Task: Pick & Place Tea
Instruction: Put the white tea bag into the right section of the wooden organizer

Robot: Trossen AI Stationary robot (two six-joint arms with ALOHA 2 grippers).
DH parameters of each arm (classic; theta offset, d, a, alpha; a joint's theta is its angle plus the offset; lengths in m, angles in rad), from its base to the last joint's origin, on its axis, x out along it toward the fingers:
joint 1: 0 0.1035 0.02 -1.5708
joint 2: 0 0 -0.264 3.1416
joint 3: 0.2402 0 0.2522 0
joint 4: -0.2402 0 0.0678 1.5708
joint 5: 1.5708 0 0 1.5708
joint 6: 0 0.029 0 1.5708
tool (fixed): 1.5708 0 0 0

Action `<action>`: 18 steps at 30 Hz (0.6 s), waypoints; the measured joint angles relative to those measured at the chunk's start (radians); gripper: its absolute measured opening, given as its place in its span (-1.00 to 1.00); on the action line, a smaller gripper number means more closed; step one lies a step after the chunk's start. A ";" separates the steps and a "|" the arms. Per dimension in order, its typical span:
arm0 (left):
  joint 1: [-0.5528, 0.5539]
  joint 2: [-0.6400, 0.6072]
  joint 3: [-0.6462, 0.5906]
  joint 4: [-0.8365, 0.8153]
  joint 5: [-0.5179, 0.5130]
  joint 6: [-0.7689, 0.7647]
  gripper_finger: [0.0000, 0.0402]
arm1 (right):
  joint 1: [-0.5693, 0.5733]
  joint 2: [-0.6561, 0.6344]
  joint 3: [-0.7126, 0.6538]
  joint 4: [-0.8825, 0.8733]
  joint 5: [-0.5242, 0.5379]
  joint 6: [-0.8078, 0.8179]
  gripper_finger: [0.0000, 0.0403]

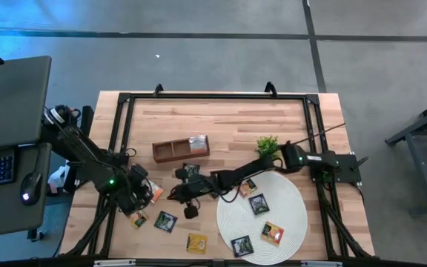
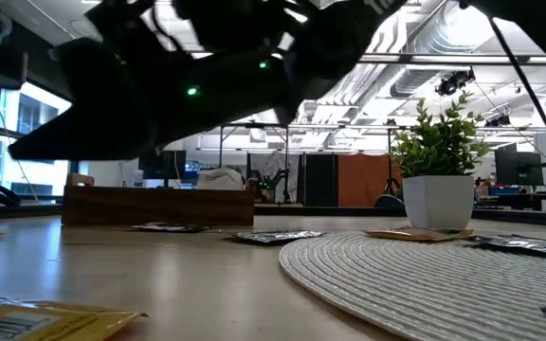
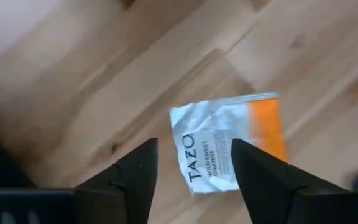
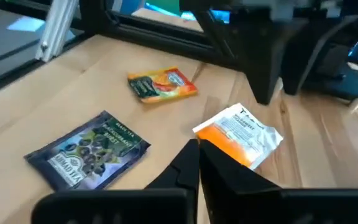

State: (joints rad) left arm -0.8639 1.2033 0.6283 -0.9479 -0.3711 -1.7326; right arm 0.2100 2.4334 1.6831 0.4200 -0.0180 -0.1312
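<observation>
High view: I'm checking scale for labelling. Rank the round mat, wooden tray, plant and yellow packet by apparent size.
1. Round mat
2. Wooden tray
3. Plant and yellow packet look alike, so I won't rank them.

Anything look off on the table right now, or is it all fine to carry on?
One oddity: the white-and-orange Tazo packet under the open left gripper is crumpled, lying on bare wood. Several other tea packets are scattered off the round white mat.

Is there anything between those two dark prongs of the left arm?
Yes, a tea packet, in the left wrist view. The left end effector is open, and the white-and-orange tea packet lies beneath the gap.
</observation>
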 joint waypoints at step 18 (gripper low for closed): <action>-0.001 -0.009 -0.195 0.261 0.030 -0.054 -0.75 | -0.007 -0.027 0.088 -0.281 0.121 -0.086 -0.98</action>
State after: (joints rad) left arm -0.8650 1.1942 0.4328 -0.6866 -0.3415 -1.7862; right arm 0.2031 2.4064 1.7714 0.1388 0.1032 -0.2176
